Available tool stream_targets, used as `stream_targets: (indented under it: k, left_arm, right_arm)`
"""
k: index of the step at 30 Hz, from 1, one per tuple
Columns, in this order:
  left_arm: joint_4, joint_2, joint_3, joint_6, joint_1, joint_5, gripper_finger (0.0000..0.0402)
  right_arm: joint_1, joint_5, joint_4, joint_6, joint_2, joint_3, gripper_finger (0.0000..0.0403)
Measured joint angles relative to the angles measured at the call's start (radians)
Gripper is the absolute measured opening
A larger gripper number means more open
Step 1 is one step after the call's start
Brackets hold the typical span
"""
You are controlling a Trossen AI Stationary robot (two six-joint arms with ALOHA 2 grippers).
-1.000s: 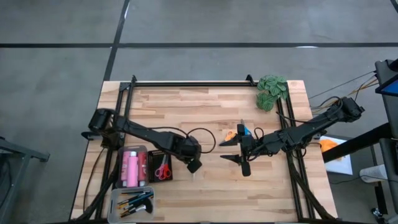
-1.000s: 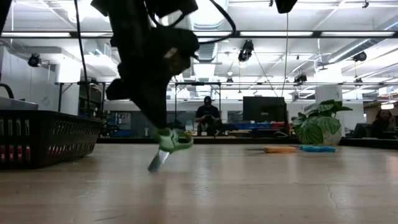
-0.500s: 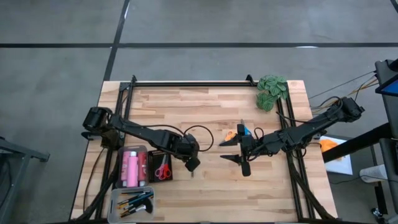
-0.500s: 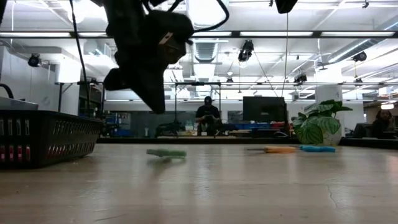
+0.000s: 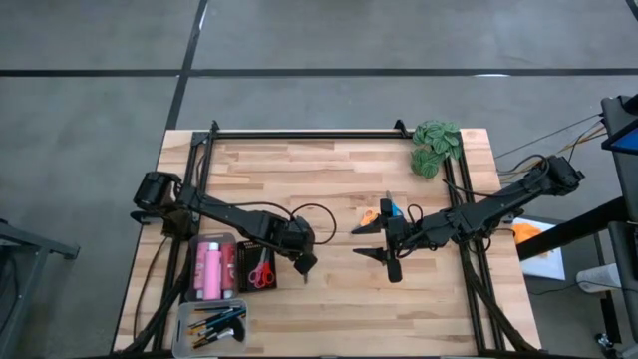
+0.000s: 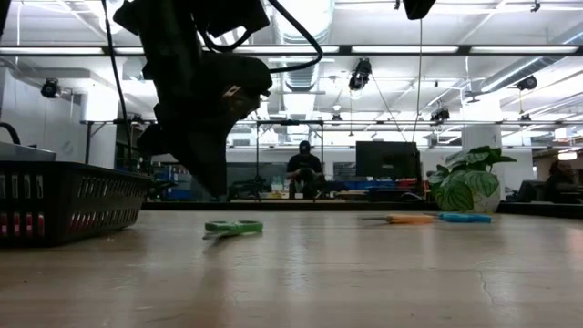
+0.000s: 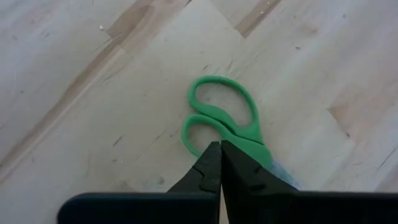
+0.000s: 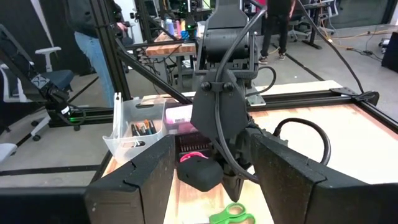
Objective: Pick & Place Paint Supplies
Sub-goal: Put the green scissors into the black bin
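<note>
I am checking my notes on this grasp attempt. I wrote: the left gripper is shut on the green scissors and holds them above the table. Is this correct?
Not quite. The left gripper is shut, but on nothing: the green scissors lie flat on the table, with the gripper above them. The low view shows the scissors resting on the wood, apart from the arm, and the left wrist view agrees.

Left gripper point(image 7: 220, 163) closed, right gripper point(image 5: 391, 267) parted
</note>
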Motion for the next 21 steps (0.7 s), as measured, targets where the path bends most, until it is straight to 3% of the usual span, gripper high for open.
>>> stream_targets:
  k: [9, 21]
  left_arm:
    - [0.008, -0.001, -0.017, 0.001, 0.000, -0.012, 0.0097]
    - [0.027, 0.000, -0.029, 0.102, 0.000, -0.064, 0.0107]
  right_arm:
    - [0.000, 0.000, 0.000, 0.000, 0.000, 0.000, 0.0209]
    - [0.000, 0.000, 0.000, 0.000, 0.000, 0.000, 0.0209]
